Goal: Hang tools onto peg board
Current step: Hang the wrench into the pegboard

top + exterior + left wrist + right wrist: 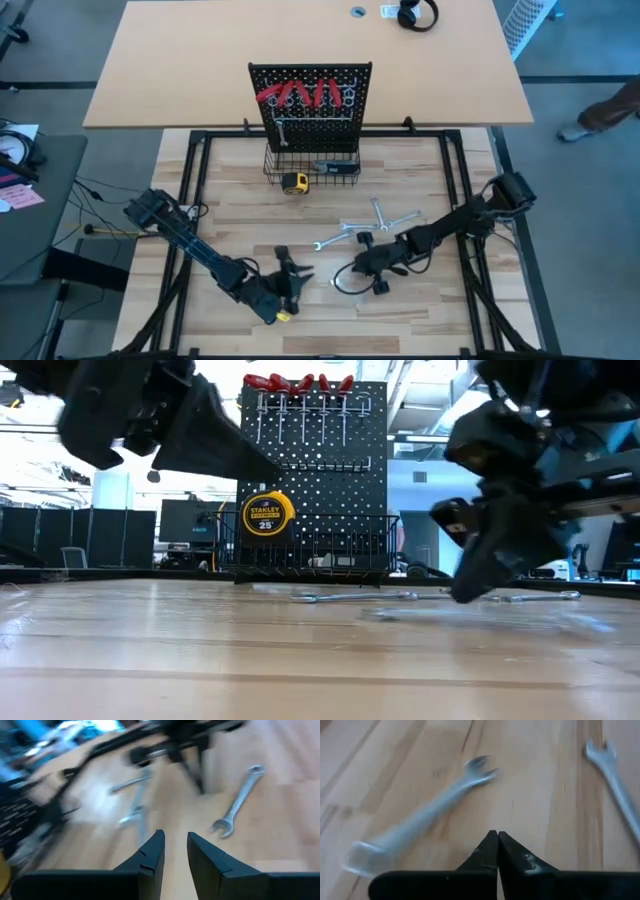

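Right gripper [497,851] closed, empty, wrench [420,817] just beside it on table [535,780]

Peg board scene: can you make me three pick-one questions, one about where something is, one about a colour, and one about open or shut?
1. Where are the red screwdrivers?
A. Lying on the table
B. Hanging along the top of the peg board
C. In the left gripper

2. What colour is the tape measure?
A. Yellow
B. Green
C. Pink

3. How is the right gripper?
A. Wide open
B. Shut on a wrench
C. Shut, holding nothing

Answers:
1 B: the red handles sit in a row on the board's top hooks.
2 A: its case is yellow with black.
3 C: the right wrist view shows its tips meeting with nothing between them.
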`<action>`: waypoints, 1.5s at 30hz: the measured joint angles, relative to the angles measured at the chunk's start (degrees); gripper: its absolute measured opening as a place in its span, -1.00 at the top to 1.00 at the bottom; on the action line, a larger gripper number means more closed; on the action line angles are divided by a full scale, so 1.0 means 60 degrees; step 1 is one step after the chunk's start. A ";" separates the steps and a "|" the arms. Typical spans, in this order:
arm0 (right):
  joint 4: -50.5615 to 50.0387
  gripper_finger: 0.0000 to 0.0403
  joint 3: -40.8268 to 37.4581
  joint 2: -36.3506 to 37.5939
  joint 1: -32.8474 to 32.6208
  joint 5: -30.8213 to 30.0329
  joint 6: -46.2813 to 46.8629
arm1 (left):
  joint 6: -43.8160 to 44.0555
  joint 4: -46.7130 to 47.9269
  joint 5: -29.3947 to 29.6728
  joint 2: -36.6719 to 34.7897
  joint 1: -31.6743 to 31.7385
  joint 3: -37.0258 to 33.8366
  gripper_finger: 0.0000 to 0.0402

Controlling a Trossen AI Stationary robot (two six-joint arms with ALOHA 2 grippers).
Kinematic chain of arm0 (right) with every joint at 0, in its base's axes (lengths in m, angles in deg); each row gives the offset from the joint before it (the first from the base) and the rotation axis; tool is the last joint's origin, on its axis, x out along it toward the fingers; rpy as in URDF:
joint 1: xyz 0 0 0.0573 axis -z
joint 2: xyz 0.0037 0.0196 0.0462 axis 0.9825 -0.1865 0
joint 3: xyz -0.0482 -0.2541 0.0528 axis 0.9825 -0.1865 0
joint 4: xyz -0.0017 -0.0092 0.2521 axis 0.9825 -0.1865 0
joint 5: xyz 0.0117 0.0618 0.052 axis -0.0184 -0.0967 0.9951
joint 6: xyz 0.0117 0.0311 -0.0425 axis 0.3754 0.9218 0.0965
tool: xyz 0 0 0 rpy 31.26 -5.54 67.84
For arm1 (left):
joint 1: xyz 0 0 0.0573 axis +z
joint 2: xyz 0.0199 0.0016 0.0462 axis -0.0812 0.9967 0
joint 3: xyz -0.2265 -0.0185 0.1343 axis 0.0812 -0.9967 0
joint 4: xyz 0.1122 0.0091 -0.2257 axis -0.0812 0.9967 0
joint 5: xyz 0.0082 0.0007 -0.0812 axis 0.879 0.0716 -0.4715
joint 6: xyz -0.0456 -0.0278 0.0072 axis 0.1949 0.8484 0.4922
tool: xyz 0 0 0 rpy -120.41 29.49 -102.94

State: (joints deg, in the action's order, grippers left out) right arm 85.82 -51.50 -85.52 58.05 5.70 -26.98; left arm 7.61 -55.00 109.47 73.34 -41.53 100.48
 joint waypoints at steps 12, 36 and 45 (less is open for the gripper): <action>0.0101 0.75 0.0879 -0.0064 -0.0711 -0.0354 0.0724 | -0.0256 0.0024 -0.3803 0.1322 0.0739 0.1445 0.57; -0.1704 -0.08 0.4215 -0.3263 -0.1452 0.3898 -0.5324 | 0.0134 0.1232 -0.3437 0.0708 0.0786 0.1458 0.54; -0.1337 0.44 0.4281 -0.4169 -0.0843 0.4000 -0.4614 | 0.0505 0.2074 -0.2704 0.0618 0.0530 0.1454 0.54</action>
State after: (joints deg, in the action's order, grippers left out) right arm 77.80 -25.82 -110.53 52.99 29.70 -54.66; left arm 10.64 -42.55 93.24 77.05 -38.36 109.20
